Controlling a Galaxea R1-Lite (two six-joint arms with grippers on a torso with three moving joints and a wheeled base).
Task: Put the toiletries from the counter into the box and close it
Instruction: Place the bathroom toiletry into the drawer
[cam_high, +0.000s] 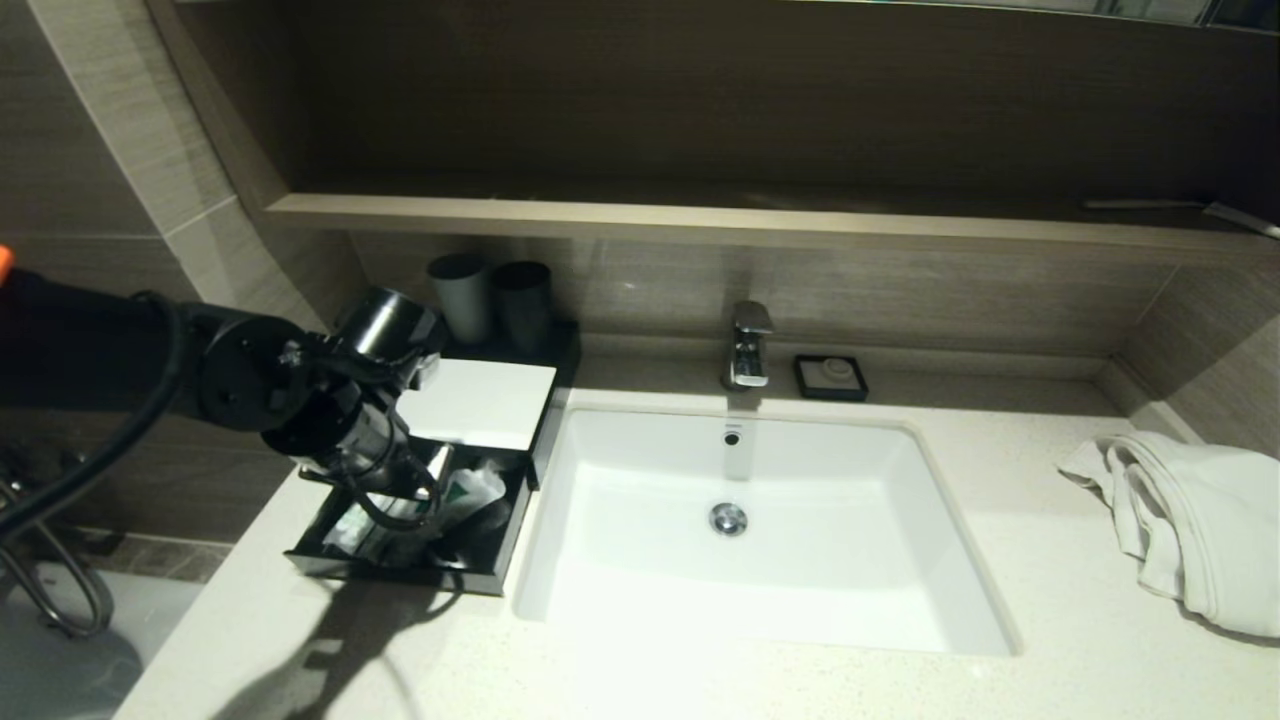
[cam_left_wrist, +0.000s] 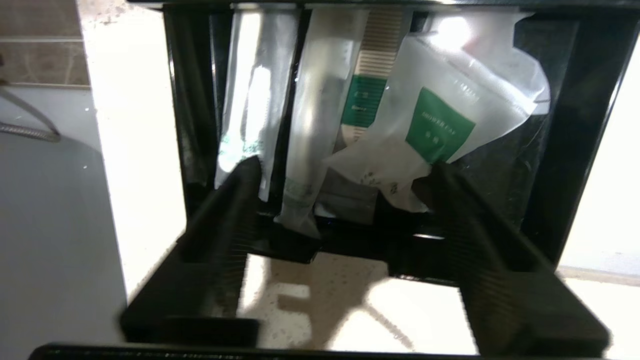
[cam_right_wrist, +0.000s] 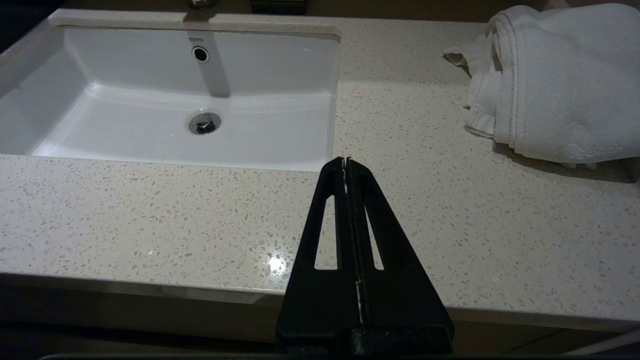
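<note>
The box (cam_high: 480, 400), black with a white top panel, stands on the counter (cam_high: 700, 680) left of the sink, its drawer (cam_high: 400, 576) pulled out toward me. The toiletries lie inside the drawer: two long clear packs (cam_left_wrist: 255, 100) (cam_left_wrist: 320, 125) and a sachet with a green label (cam_left_wrist: 440, 130) on top of another green-marked pack (cam_left_wrist: 365, 100). My left arm (cam_high: 340, 420) reaches down over the drawer. The left gripper (cam_left_wrist: 345, 170) is open above the drawer's front wall, and the packets' near ends lie between its fingertips, none of them gripped. My right gripper (cam_right_wrist: 346, 161) is shut and empty.
The white sink (cam_high: 600, 600) lies right of the box, with the faucet (cam_high: 750, 345) and a small black soap dish (cam_high: 830, 377) behind it. Two dark cups (cam_high: 460, 295) stand behind the box. A white towel (cam_high: 1190, 520) lies at the right. A wooden shelf (cam_high: 700, 220) overhangs.
</note>
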